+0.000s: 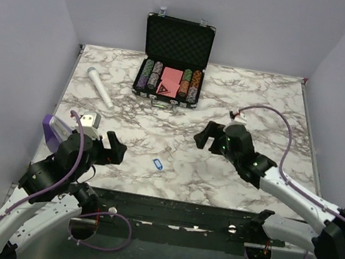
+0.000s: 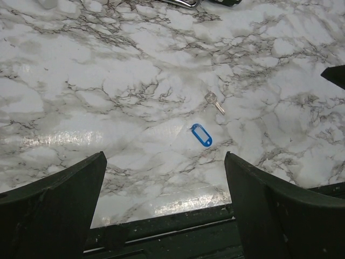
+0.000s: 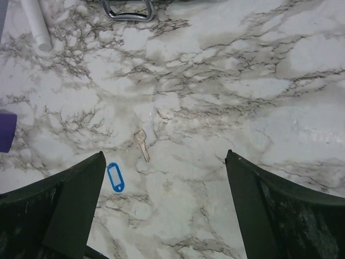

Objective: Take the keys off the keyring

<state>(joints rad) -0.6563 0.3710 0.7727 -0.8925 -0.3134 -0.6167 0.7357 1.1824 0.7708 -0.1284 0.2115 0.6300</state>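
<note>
The keyring, a small blue tag (image 1: 158, 164) with a white window, lies flat on the marble table near the front edge. It also shows in the left wrist view (image 2: 201, 135) and the right wrist view (image 3: 115, 177). A pale metal key (image 2: 214, 101) lies loose just beyond the tag, apart from it, and also shows in the right wrist view (image 3: 141, 143). My left gripper (image 1: 108, 151) is open and empty, left of the tag (image 2: 165, 159). My right gripper (image 1: 207, 135) is open and empty, to the tag's back right (image 3: 164, 156).
An open black case (image 1: 170, 80) with poker chips and cards stands at the back centre. A white microphone-like stick (image 1: 100, 87) lies at the back left. A purple and white device (image 1: 54, 129) sits by the left arm. The table's front edge (image 2: 161, 216) is close.
</note>
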